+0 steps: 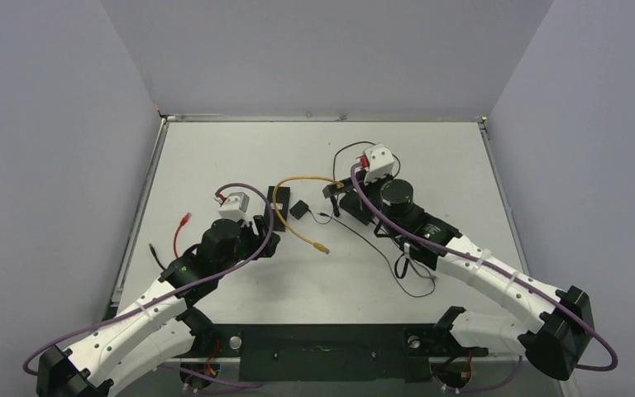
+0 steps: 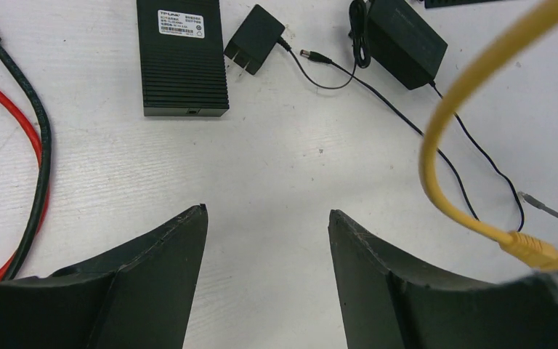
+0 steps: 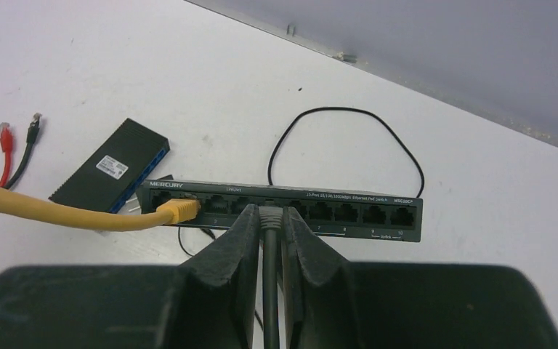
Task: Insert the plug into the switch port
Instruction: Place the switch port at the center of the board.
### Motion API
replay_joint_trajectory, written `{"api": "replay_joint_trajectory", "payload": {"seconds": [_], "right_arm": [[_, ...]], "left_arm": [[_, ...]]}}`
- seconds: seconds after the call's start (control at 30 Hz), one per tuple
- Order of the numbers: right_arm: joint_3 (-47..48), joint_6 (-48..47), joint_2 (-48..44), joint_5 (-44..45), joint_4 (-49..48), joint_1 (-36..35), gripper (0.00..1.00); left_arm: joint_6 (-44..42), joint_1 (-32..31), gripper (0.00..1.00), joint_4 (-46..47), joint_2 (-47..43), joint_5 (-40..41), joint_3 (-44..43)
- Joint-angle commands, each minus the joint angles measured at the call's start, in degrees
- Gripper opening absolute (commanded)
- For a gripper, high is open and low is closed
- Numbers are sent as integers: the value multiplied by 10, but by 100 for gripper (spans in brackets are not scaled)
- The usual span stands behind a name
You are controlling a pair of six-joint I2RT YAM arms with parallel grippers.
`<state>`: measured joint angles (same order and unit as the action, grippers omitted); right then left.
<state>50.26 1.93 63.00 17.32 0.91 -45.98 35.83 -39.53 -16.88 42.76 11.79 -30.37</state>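
Matt plastics on a white table point(image 2: 276, 167).
The switch point(image 3: 356, 198) casing is matt black; the yellow cable point(image 3: 58, 212) has a smooth, faintly glossy jacket; the small black box point(image 2: 182, 73) is ribbed plastic with a paper label.

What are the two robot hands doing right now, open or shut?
Left gripper: open, holding nothing.
Right gripper: shut on the grey cable, at the switch.

MERCURY on switch point(image 3: 349, 205), TP-LINK label on black box point(image 2: 182, 69)
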Motion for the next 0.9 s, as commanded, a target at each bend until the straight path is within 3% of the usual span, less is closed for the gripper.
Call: {"api": "replay_joint_trajectory", "payload": {"seconds": [0.0,0.43,0.87], "right_arm": [[72,-27,33,-4,-130,15,0],[225,-86,227,-114,-176,93,0],[454,-71,467,-325,-147,198,0]], "left_arm": [[3,4,60,24,-7,5,-5],[-1,6,60,36,-16,-1,2],[-13,11,60,52,9,-1,-11]]}}
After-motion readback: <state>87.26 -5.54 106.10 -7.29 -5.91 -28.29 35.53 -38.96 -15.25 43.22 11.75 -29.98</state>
